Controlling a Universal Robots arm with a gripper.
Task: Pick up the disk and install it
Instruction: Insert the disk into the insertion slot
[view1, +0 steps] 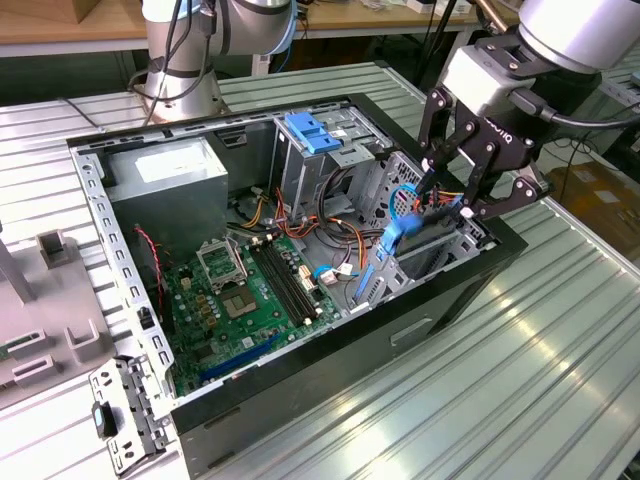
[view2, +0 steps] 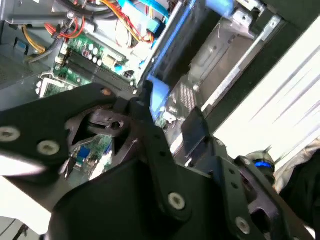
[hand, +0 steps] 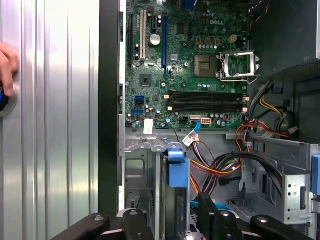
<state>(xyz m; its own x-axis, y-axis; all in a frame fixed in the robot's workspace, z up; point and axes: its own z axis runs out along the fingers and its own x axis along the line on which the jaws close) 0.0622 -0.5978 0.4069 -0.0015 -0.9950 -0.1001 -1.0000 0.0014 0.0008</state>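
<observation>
Black fingers stand at the near edge of the first wrist view, open on either side of the near end of the disk. The disk runs away from them edge-on, with the blue tip of its carrier rail at the far end. Keeping the fingers open around its rear looks deliberate: the leading end is left free to pass between the grey walls of the drive cage, where a flat-on hold would foul the metal. In the exterior view the gripper hangs over the corner of the computer case toward the exterior view's right. The disk's blue rail slants down from it into the cage, so the drive seems partly entered rather than seated. The case lies on its side on the ribbed metal surface with the open face up, which gives the arm a way in from above and leaves the motherboard bare. Orange and red cables loop just beside the cage and could snag the rail. A bare blue bracket sits on a neighbouring bay, well apart. A person's hand rests on the surface outside the case.
</observation>
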